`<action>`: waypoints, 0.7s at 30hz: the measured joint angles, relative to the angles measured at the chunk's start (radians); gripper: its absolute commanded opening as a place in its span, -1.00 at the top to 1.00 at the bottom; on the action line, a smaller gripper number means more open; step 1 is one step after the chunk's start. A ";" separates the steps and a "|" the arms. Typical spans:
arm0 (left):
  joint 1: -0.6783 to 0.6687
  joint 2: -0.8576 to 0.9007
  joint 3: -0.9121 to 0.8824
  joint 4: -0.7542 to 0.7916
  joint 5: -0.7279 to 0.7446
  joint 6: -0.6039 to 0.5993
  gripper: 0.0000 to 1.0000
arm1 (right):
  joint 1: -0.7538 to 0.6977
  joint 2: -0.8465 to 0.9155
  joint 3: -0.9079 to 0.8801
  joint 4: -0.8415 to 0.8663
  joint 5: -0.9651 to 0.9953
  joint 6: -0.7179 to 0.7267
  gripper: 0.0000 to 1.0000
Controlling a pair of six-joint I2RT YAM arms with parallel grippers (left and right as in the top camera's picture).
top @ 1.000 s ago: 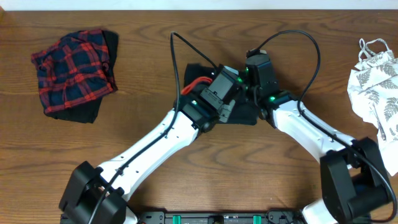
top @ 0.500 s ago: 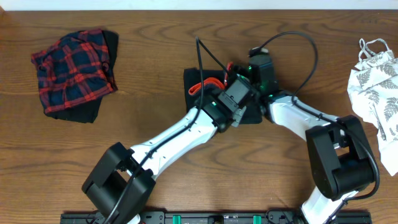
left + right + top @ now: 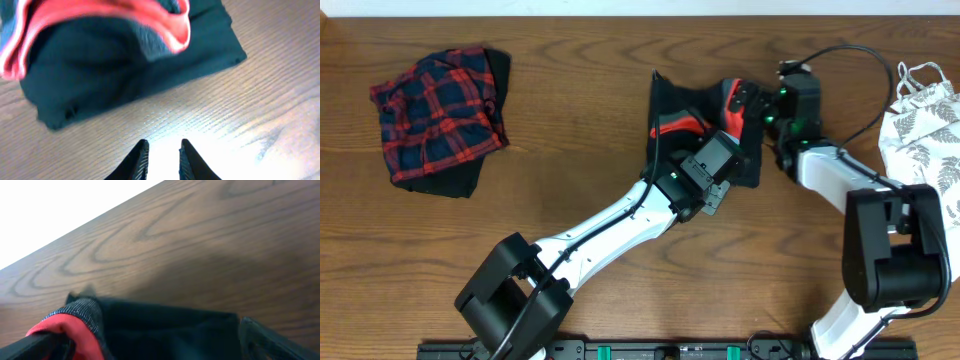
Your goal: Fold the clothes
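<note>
Leggings (image 3: 705, 135): they are lying as a folded bundle in the middle of the table (image 3: 570, 70), between your two arms.
Left gripper (image 3: 161, 150): its fingers are sitting almost together with a thin gap, holding nothing and hanging over bare wood.
Right gripper (image 3: 147, 332): its fingers are standing wide apart with the bundle's edge lying between them. I think you are not pinching it yet.
Way to the cloth: the bundle is lying just ahead of your left fingers, with its long side running across them. Your right arm is sitting nearer, right at the cloth's edge.
Feel: the black cloth is looking soft, smooth and thick in layers. The waistband (image 3: 182, 30) is showing coral red beside speckled grey and curling up.
Wood: it is looking hard and shiny, with wavy grain.
Other clothes: the plaid piece (image 3: 440, 115) is lying crumpled far to one side, and the white leaf-print top (image 3: 925, 140) is lying at the other edge.
</note>
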State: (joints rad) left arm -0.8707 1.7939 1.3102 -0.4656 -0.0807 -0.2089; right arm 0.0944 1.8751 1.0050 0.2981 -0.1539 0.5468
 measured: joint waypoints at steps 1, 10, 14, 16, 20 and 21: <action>0.000 0.000 0.000 0.002 0.001 0.000 0.55 | -0.010 0.000 0.000 -0.003 -0.025 -0.003 -0.98; 0.000 0.000 0.000 0.011 0.008 0.000 0.55 | 0.008 0.000 0.000 -0.123 -0.133 -0.058 -0.98; 0.000 0.000 0.000 0.009 0.006 0.005 0.55 | 0.020 0.000 0.001 -0.207 -0.141 -0.080 -0.98; 0.000 0.000 0.000 0.001 -0.009 0.008 0.55 | 0.015 0.000 0.001 -0.224 -0.135 -0.095 -0.98; 0.007 0.000 0.000 -0.017 -0.069 0.015 0.54 | -0.016 -0.005 0.001 -0.227 -0.131 -0.153 -0.99; 0.014 0.000 0.000 -0.025 -0.079 0.019 0.53 | -0.025 -0.011 0.001 -0.227 -0.129 -0.167 -0.99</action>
State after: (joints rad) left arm -0.8562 1.7939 1.3102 -0.4908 -0.1593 -0.1898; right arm 0.0692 1.8641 1.0061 0.0708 -0.2832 0.3794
